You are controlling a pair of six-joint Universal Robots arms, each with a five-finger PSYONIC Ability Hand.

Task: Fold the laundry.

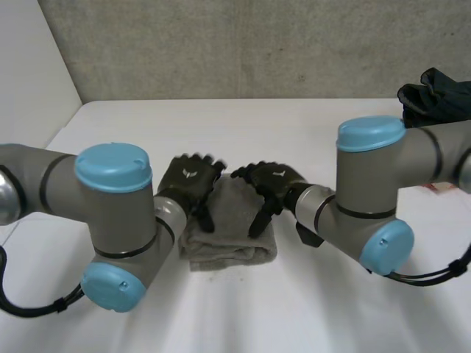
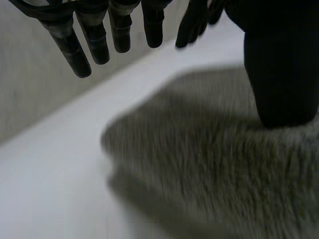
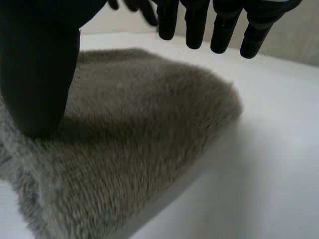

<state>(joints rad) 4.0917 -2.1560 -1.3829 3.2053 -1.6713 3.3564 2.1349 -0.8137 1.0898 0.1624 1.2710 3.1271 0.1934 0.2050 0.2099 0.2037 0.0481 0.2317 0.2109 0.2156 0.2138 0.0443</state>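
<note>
Starting at the left, we see the left arm reach in over the white table, and its left hand sits at the left edge of a grey towel. The towel lies folded into a small thick pad near the middle of the table, between the two arms. In the left wrist view the left hand has its fingers straight and loosely spread, hanging clear above the table and gripping nothing. Its thumb comes down onto the fuzzy towel. Past those fingertips we can make out the fingers of the right hand. Moving right, the right hand is at the towel's far right part, close beside the left hand but apart from it. In the right wrist view this hand matches the other: its fingers are straight and slightly apart above the towel, its thumb rests on the pile, and nothing is pinched. The towel's rounded edge ends on the bare table under those fingertips. Farther right the right arm crosses the table, and behind it, at the far right corner, lies a heap of dark clothes, well apart from the towel.
</note>
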